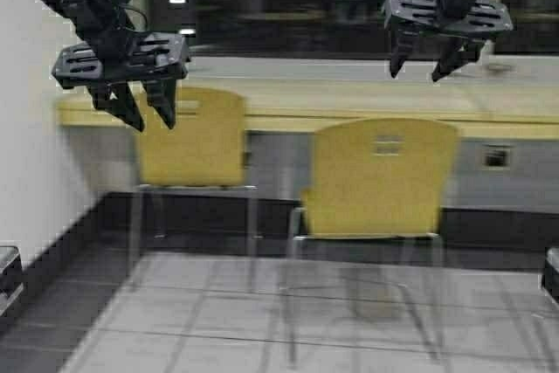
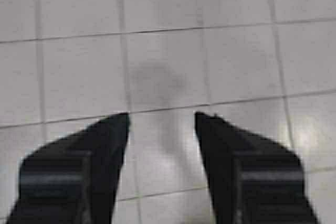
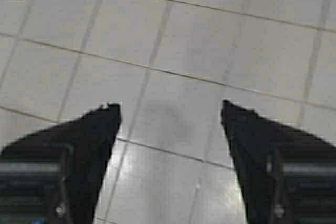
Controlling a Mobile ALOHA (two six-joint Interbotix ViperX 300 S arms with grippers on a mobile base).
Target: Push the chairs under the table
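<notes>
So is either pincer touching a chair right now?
No, the left pincer and right pincer both hang open in the air, holding nothing.

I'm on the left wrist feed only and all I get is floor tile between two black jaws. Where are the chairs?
Observer: Two mustard chairs show in the high view. The left chair sits close in to the table, its backrest at the edge.
Operator: And the other one?
Observer: The right chair stands further out from the table, nearer the robot, its seat not under the top.
Operator: Is either gripper on a chair?
Observer: No. The left gripper hangs in the air before the left chair's backrest, jaws apart and empty.
Operator: Right arm?
Observer: The right gripper is raised above the right chair, jaws open, with only floor tile between them.
</notes>
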